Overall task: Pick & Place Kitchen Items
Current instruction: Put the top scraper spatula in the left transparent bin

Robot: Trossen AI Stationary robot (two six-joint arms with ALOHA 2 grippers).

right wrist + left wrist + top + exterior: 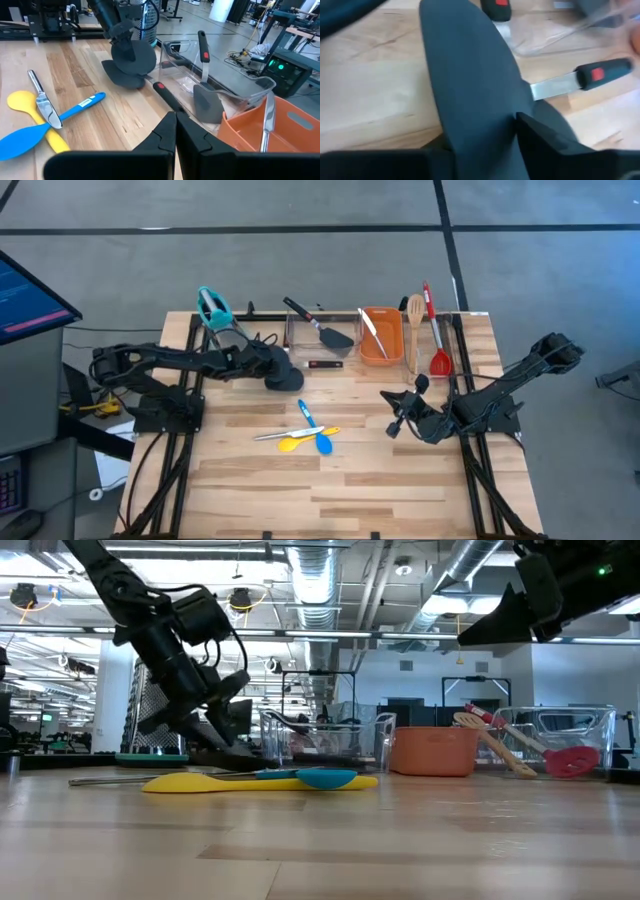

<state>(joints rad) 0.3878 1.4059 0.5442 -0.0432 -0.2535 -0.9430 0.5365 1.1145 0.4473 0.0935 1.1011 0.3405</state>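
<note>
My left gripper (275,368) reaches from the table's left to its middle and is shut on a dark grey scoop (465,75), which also shows in the right wrist view (132,57). Blue and yellow spoons (312,440) lie crossed on the table with a silver knife (272,436) beside them. A black spatula (322,330) lies in a clear tray. A silver knife leans in the orange tub (392,340). A wooden slotted spoon (413,330) and a red spoon (437,345) lie at the back right. My right gripper (398,420) hangs shut over the table's right part. My left gripper has the dark grey scoop between its two fingers (550,145), at the scoop's narrower end (485,130). The fingers slant down from the table's left and lie along the scoop. Its lower part (119,75) rests on the table and its broad part stands tilted above it.
A black-handled spatula with a red mark and a steel neck (325,364) lies on the table, its head under the scoop. The clear tray (300,340) stands right behind it. A second clear tray (600,735) is at the back right. Bare wood fills the near half.
</note>
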